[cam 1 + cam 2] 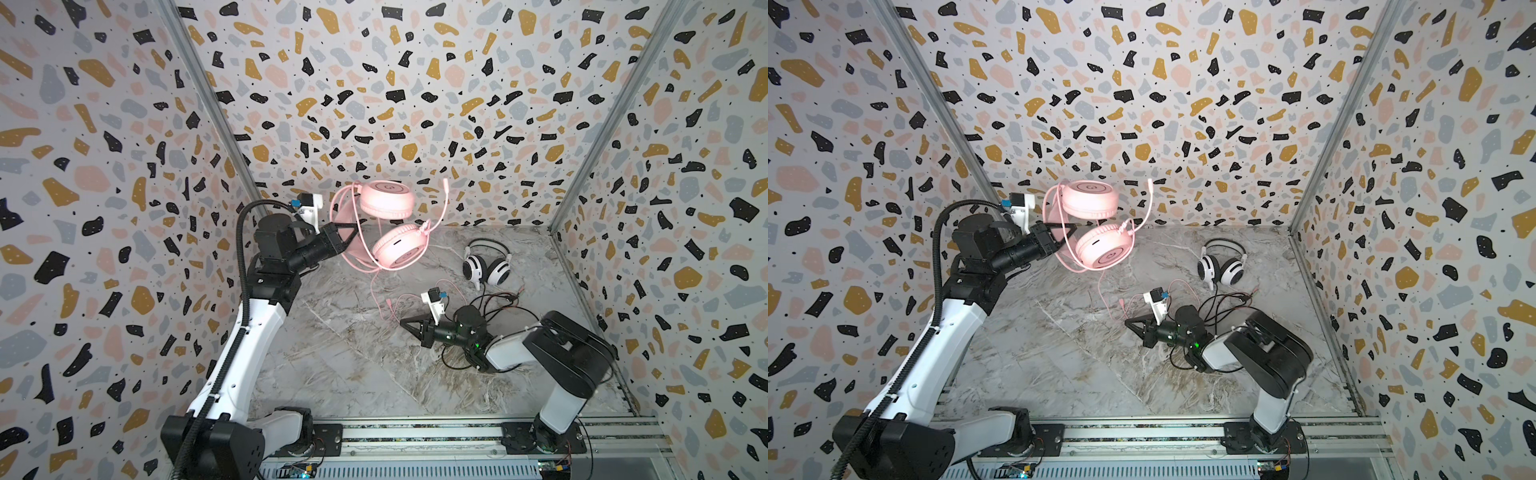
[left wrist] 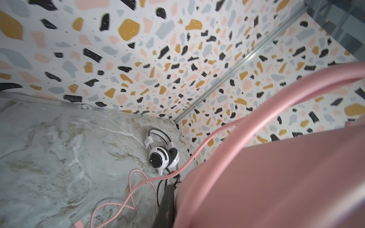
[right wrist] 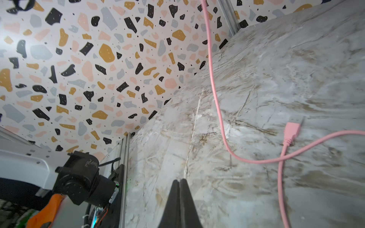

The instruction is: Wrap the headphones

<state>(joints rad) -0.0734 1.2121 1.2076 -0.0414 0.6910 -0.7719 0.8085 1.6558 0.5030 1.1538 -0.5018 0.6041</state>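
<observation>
Headphones, pink plastic over-ear headset [image 1: 386, 226]: hanging above the grey marble-pattern tabletop [image 1: 332, 365], headband pinched by my left gripper [image 1: 351, 235]. Its thin pink cable [image 3: 215, 94] drops to the tabletop just beside my right gripper [image 3: 179, 181], the nearer one, whose jaws are pressed together and empty.

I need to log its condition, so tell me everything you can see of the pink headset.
The pink headset is all pink, smooth plastic with round ear cups and a thin microphone boom pointing upward. It hangs in the air, tilted, its headband clamped in the shut left pincer. Its thin pink cable trails down to the marble tabletop, looping there and ending in a USB plug.
</observation>
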